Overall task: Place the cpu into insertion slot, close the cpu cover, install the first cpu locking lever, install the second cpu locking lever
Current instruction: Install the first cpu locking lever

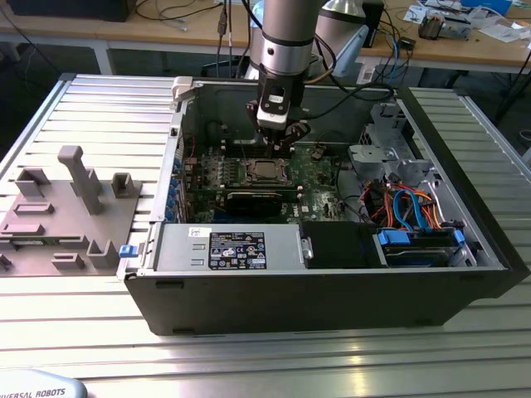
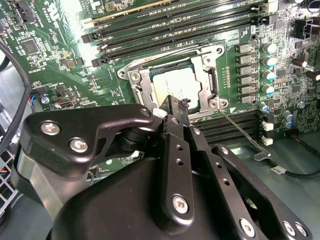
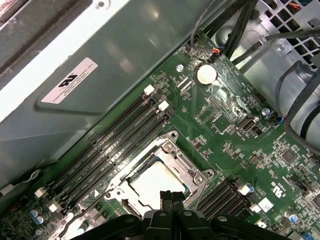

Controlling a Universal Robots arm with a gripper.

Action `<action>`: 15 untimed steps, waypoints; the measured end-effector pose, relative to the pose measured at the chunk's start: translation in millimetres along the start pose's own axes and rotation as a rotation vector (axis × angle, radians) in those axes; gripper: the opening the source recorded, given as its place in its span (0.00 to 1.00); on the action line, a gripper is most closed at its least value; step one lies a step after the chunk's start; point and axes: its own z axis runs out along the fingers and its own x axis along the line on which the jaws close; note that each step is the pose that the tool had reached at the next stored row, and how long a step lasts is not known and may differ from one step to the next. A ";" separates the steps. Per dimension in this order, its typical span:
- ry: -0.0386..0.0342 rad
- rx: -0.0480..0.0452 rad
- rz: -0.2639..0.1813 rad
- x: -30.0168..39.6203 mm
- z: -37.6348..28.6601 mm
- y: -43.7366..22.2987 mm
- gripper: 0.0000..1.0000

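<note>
Silver-grey cpu (image 2: 172, 82) seated beneath cpu cover (image 2: 207, 82), gripper (image 2: 176, 102) just over one edge of it, fingers pressed together, nothing held.

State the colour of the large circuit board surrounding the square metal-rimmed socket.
Green. The large circuit board shows it best in the second wrist view.

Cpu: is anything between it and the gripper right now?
Nothing visible is. The cpu sits in the slot, the cover framing its edges and leaving its top bare through the window. The gripper hangs just above one edge of it.
</note>
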 end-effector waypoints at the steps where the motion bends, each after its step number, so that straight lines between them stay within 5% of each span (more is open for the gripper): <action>1: 0.0000 0.0000 -0.001 0.0 0.0 0.0 0.11; 15: -0.0004 -0.0001 -0.015 0.0 0.0 0.0 0.11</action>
